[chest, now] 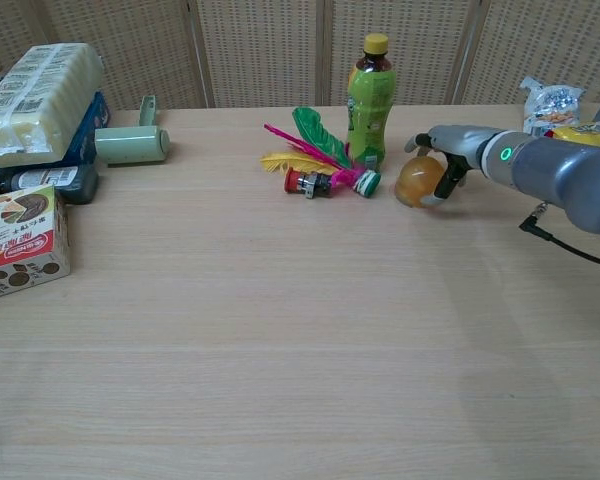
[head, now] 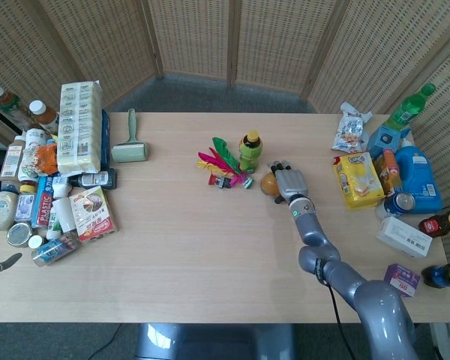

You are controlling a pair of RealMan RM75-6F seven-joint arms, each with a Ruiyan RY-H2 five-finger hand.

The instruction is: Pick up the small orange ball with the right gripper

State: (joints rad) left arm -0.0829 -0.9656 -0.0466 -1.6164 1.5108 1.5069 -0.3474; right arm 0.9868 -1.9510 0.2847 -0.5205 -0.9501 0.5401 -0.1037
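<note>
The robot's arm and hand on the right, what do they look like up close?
The right arm is smooth, rounded metallic silver-grey, built of tube-like segments. A small green light ring glows near the wrist, and a thin black cable trails from it. The right hand is grey with darker, black-tipped fingers. No sleeves. The left arm is not in view.

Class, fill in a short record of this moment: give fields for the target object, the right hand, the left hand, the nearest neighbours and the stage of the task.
target: small orange ball, on the table, right of the green bottle
right hand: right hand over and beside the ball, fingers curled around its far side and touching it; ball not lifted
left hand: only a fingertip in view, at the left edge
nearest neighbours: green bottle; feathered shuttlecocks to the bottle's left
stage: grasp forming, lift not yet done
</note>
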